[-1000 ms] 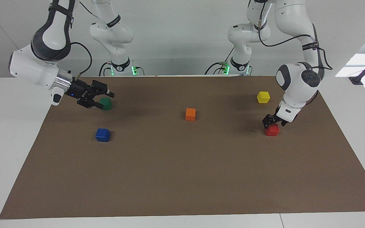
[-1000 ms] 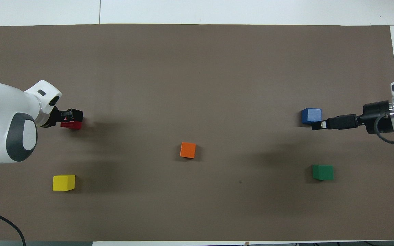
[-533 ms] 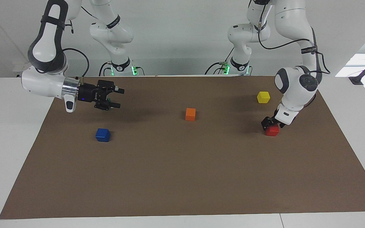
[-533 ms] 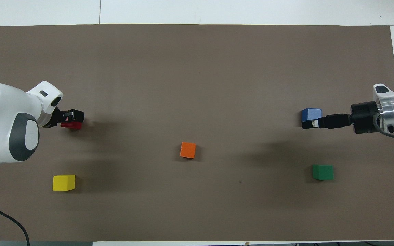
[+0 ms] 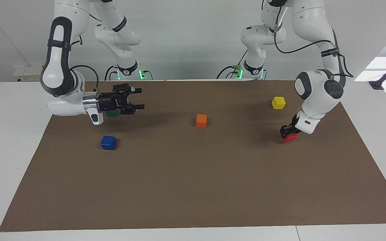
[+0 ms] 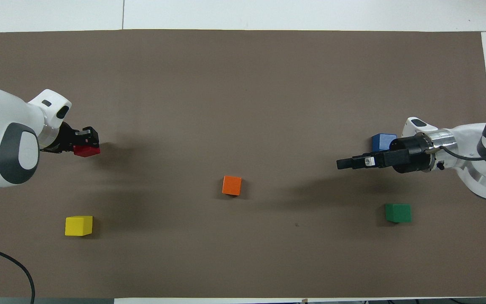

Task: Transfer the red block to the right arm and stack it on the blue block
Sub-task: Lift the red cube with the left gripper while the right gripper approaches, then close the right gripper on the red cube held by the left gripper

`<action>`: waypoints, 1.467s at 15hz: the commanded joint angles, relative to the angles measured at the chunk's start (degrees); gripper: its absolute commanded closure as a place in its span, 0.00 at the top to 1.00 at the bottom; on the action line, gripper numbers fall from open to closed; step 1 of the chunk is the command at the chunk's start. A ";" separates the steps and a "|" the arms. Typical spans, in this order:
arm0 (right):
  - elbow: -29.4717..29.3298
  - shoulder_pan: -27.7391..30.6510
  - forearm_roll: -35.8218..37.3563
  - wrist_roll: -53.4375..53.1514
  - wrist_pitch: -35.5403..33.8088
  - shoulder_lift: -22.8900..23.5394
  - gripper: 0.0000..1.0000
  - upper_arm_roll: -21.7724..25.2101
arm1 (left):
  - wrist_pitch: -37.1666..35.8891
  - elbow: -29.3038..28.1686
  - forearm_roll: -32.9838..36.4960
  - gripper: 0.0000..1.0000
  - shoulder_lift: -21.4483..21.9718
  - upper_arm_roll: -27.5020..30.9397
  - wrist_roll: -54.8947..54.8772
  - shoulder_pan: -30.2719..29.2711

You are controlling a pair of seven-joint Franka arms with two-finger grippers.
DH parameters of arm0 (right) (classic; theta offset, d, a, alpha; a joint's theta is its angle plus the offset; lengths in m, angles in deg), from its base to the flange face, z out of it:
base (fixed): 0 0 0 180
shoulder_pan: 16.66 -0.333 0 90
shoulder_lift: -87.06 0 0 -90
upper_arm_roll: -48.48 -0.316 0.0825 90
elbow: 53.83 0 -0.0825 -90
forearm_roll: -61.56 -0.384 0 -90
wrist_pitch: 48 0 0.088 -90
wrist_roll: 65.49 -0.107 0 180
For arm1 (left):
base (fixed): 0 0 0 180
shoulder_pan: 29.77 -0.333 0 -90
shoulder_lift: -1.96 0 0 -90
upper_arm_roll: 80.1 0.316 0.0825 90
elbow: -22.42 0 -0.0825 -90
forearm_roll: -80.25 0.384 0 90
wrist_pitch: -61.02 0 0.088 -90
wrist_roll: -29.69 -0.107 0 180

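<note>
The red block (image 5: pixel 290 137) (image 6: pixel 87 151) sits low at the mat toward the left arm's end of the table, slightly tilted. My left gripper (image 5: pixel 288 132) (image 6: pixel 85 145) is shut on it from above. The blue block (image 5: pixel 108 142) (image 6: pixel 382 140) rests on the mat toward the right arm's end. My right gripper (image 5: pixel 139 98) (image 6: pixel 344 164) hangs open and empty in the air, level, pointing toward the table's middle. It is over the mat beside the green block, and touches neither the blue block nor the green one.
A green block (image 5: pixel 112 113) (image 6: pixel 398 213) lies nearer to the robots than the blue one, partly hidden by the right gripper in the facing view. An orange block (image 5: pixel 201 121) (image 6: pixel 231 185) sits mid-mat. A yellow block (image 5: pixel 278 102) (image 6: pixel 78 225) lies nearer to the robots than the red one.
My left gripper has closed on the red block, which now sits slightly tilted. The right arm has swung its open gripper toward the table's middle.
</note>
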 commanded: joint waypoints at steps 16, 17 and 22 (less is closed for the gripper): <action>1.32 -21.85 -41.98 1.53 -16.25 10.18 1.00 -0.61 | -17.37 9.04 -41.72 0.00 15.37 -14.87 85.12 2.07; 1.32 -23.09 -44.62 1.53 -18.37 11.41 1.00 -0.61 | -13.96 8.52 -41.72 0.00 15.37 -16.11 86.28 2.95; 0.36 -24.24 -45.97 1.18 -19.70 13.78 1.00 -0.70 | -5.66 5.96 -41.81 0.00 16.07 -16.74 92.70 8.67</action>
